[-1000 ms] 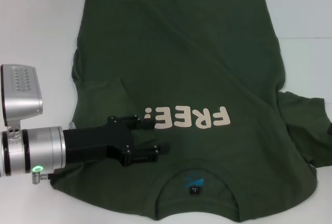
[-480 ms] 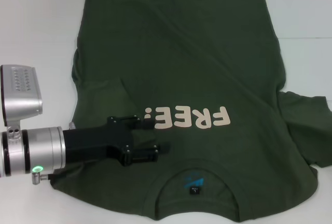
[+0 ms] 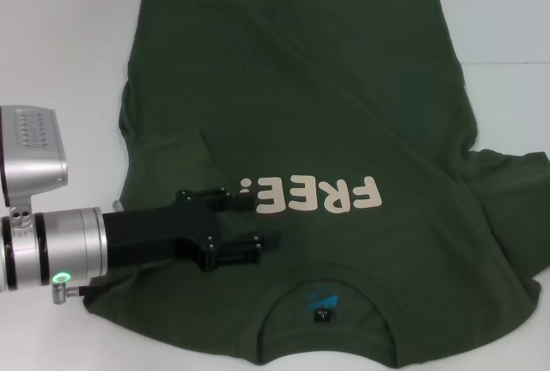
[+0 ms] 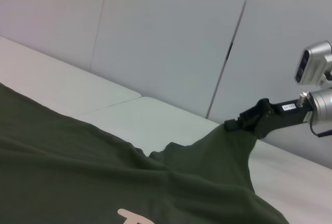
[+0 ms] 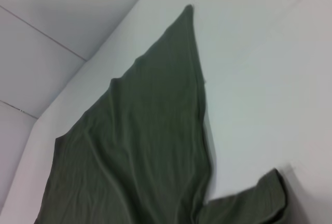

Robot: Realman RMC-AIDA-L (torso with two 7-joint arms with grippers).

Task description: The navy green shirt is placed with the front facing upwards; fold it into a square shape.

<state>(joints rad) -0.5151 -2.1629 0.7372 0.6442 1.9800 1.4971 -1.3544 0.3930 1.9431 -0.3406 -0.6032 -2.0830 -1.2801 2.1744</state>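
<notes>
Dark olive-green cotton T-shirt [image 3: 326, 113] flat on white desk [image 3: 60, 36]; left pincer [image 3: 245, 223] spread, empty, above chest; right pincer [image 4: 232, 125] pinching lifted sleeve.

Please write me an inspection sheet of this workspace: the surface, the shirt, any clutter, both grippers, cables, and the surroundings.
Surface: white table, bare around the shirt.
Job's things: dark green shirt lies front up, lettering and neck label visible; the left sleeve is folded in over the body, and the right sleeve is lifted off the table.
Clutter: nothing seen.
Grippers: left gripper is over the shirt's chest beside the lettering, fingers apart, holding nothing. Right gripper is out of the head view; the left wrist view shows it shut on the right sleeve's edge, above the table.
Cables: a short black cable on the right arm.
Surroundings: pale panelled wall behind the table.
</notes>
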